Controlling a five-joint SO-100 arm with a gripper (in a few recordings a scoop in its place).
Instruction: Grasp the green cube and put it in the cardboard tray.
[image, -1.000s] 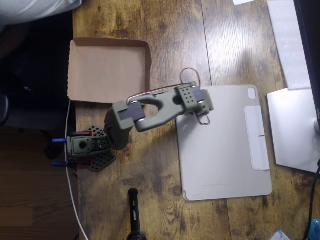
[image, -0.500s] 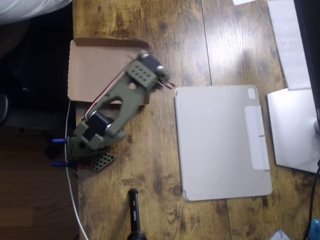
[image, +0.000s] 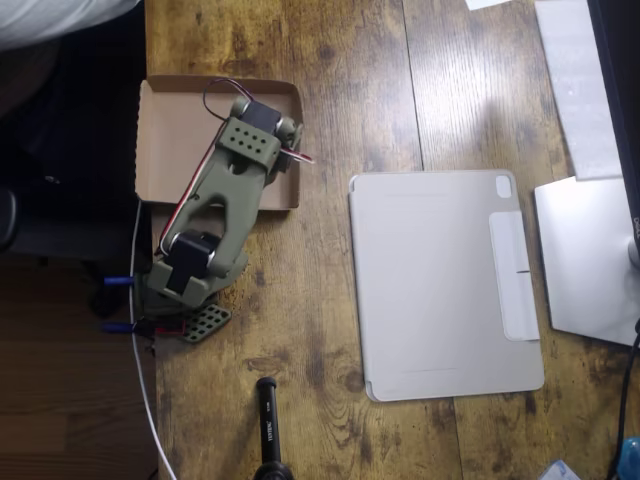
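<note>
Olive-green arm (image: 215, 215) is reaching from its base at the table's left edge up over the cardboard tray (image: 175, 135), wrist end sitting above the tray's right side in the overhead view. Gripper is hidden under the wrist block, so can't tell if jaws are spread or pinching anything. Grey tablet cover (image: 445, 280) is lying well apart, on the wood table (image: 360, 80) to the right.

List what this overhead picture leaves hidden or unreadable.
- The gripper's fingers and jaws: covered by the olive arm's head, above the cardboard tray.
- The green cube: none visible; whether it is held cannot be told.
- Black cylinder: cut off by the bottom edge.
</note>
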